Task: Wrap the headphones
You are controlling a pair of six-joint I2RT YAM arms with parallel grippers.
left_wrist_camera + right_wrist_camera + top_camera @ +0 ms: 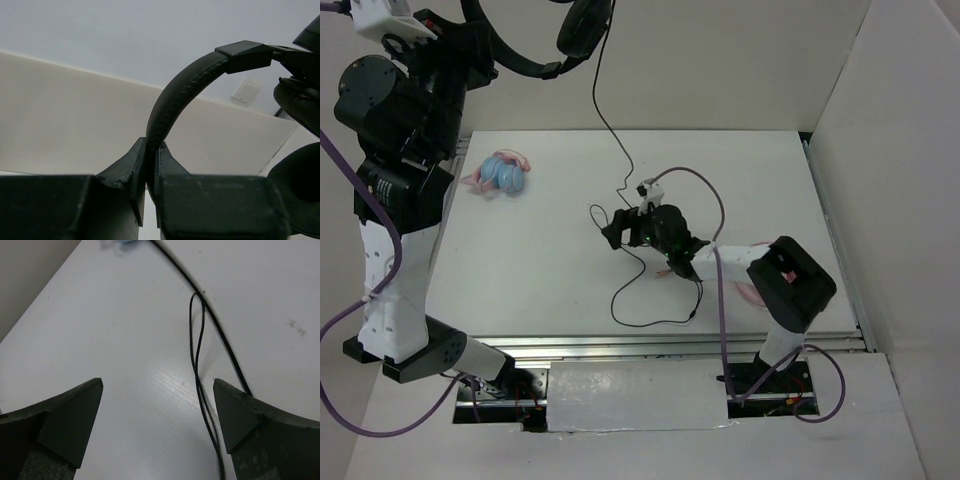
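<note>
High above the bench, at the far left, the black headphones (582,30) hang in the left jaws, which are clamped together on the thin headband (175,95). The band rises from between the two fingers (134,172) and arches over to the right of them. Two padded earcups show at that side in the left wrist view, an upper one (300,95) and a lower one (300,195).

One long thin black cable (605,110) drops from the earcup down to the bench (550,260) and reaches it just ahead of the right jaws. These stand wide apart, low over the surface, and hold nothing. Between their two fingers (75,410) the cable lies in a narrow doubled loop (197,340), while a thicker run passes diagonally towards the right-hand finger. Behind these jaws, nearer the arm bases, the cable sweeps round in one wide open curve (650,318) on the bench.

Well apart from both sets of jaws, at the far left of the bench below the raised left arm (395,200), lies one light blue and pink headphone bundle (502,175). A pink thing (750,293) peeps out from under the right arm (790,285); what it is cannot be told.
</note>
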